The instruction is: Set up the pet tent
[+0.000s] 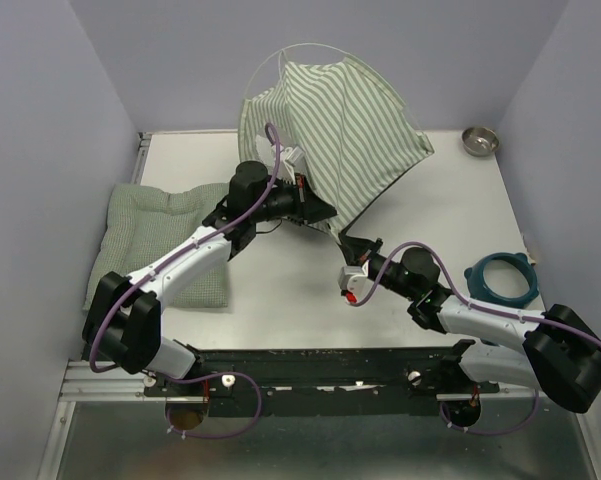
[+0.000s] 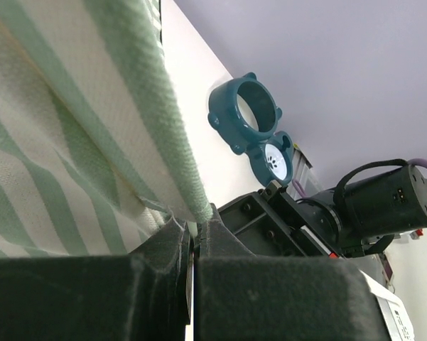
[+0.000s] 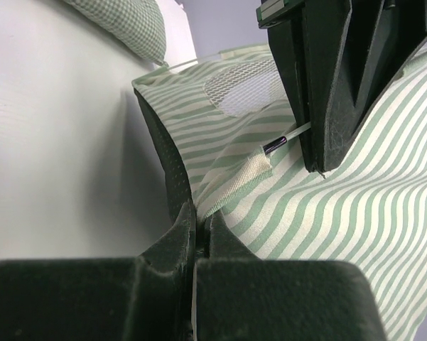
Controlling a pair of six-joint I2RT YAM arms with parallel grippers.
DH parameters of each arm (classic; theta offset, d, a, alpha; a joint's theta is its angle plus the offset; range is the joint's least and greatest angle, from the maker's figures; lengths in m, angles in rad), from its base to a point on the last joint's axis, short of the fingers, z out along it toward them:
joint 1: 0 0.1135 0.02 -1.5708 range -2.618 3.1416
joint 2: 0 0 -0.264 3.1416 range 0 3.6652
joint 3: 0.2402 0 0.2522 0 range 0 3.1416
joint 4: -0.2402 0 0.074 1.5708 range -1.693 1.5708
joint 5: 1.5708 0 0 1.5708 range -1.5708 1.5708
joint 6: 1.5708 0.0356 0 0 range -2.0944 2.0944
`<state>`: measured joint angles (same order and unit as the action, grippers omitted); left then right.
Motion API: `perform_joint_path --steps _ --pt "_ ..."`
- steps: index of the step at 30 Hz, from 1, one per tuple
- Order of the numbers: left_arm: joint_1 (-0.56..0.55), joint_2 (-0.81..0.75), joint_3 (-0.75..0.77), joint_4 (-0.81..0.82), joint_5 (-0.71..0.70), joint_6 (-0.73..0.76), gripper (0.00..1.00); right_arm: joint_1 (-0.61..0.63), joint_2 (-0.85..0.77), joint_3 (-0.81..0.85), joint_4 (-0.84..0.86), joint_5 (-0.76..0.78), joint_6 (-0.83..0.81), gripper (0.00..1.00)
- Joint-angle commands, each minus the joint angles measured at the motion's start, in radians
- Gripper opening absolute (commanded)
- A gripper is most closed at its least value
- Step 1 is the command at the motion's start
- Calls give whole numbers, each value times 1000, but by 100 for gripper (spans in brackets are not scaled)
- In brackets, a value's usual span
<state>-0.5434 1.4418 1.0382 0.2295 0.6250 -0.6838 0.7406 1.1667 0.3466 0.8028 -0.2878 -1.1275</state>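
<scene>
Striped hem of the pet tent (image 1: 352, 130) sits clamped in left pincer (image 2: 193, 229) and right pincer (image 3: 199, 213).

The left gripper (image 2: 193, 238) is closed, its jaws meeting on the hemmed edge of the green-and-white striped pet tent (image 2: 57, 142) that fills the left of the view, while a teal eared ring (image 2: 243, 106) lies on the white table (image 2: 188, 78) beyond, near the right arm (image 2: 380, 202).
</scene>
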Motion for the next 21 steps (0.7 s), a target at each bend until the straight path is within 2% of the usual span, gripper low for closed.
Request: perform_joint_path --steps 1,13,21 --pt "23 -20 0 74 -100 35 0 22 4 -11 -85 -103 8 1" --pt "-18 -11 -29 96 -113 30 0 25 -7 35 -112 -102 73 1" --pt "-35 -4 -49 117 -130 36 0 26 -67 84 -221 -137 239 1"
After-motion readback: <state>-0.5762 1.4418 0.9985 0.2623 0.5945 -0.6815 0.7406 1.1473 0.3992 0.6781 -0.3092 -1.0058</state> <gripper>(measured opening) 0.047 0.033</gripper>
